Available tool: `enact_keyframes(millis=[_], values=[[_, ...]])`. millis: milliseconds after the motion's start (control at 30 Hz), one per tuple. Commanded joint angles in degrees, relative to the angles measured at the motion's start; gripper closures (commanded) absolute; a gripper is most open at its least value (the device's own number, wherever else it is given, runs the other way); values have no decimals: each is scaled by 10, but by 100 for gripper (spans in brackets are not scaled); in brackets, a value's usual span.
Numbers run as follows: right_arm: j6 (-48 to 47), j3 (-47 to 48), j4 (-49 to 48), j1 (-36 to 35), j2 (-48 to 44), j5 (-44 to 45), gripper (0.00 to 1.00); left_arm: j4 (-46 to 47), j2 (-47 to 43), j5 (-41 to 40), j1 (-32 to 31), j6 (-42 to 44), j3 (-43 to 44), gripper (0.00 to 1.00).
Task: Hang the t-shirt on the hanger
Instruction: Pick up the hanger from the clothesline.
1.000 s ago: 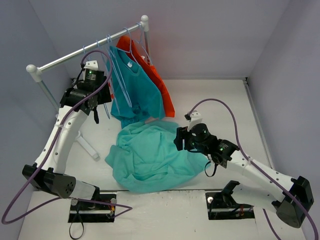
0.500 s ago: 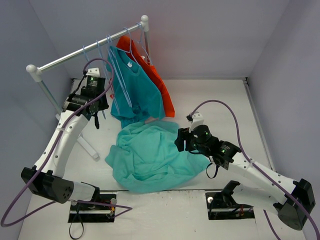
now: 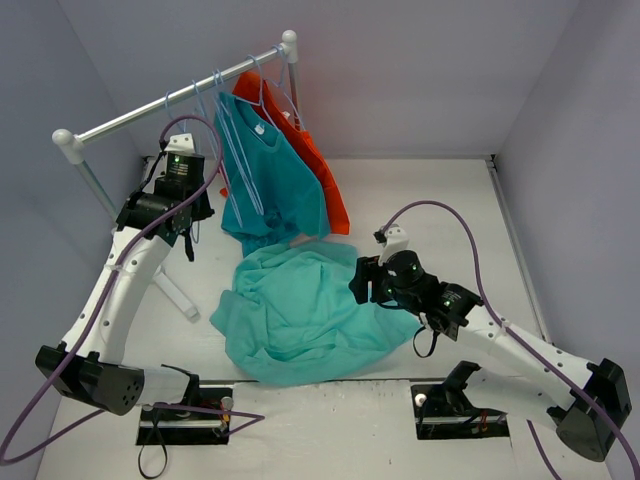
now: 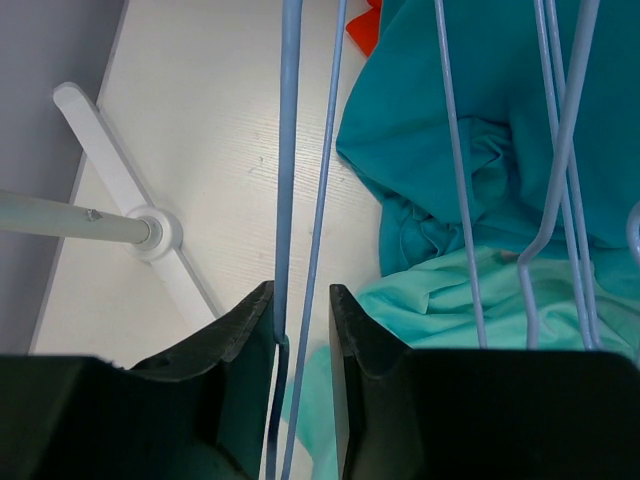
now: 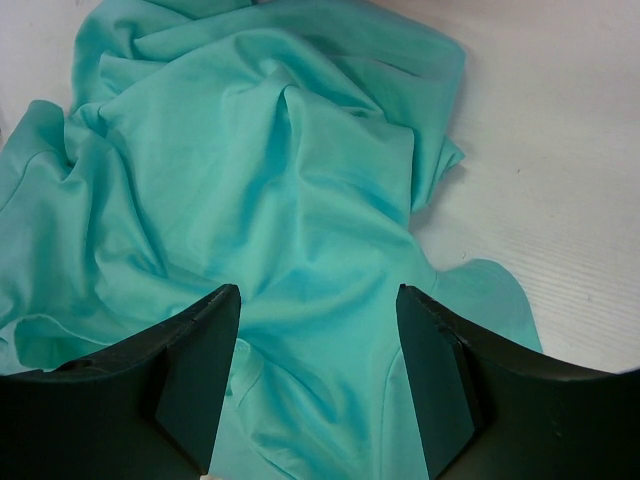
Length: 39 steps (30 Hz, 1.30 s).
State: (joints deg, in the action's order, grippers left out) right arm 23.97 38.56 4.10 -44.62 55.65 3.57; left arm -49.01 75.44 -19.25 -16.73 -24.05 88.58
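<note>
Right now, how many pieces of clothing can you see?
3. The mint t-shirt lies crumpled on the table; a darker teal t-shirt and an orange-red garment hang on the rail. Others may hide behind those two.

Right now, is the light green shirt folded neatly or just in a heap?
In a heap: the t-shirt lies rumpled on the table, full of creases, with no straight folds.

The t-shirt is mint-teal, the hanger light blue, the hung shirt darker teal.
</note>
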Motion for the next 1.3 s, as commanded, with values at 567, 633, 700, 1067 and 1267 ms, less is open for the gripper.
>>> enact_keyframes(millis=[567, 633, 700, 1067, 1267], values=[[11, -8, -22, -2, -4, -14, 39, 35, -33, -46, 6, 34, 44, 100], [11, -9, -21, -2, -5, -14, 39, 34, -43, -58, 6, 39, 54, 100], [10, -9, -22, -2, -4, -13, 39, 34, -55, -69, 6, 48, 67, 100], [10, -14, -22, -2, -3, -15, 39, -8, -108, -45, 6, 71, 76, 100], [13, -20, -21, -2, 1, -15, 39, -70, -167, -22, 6, 70, 7, 100]])
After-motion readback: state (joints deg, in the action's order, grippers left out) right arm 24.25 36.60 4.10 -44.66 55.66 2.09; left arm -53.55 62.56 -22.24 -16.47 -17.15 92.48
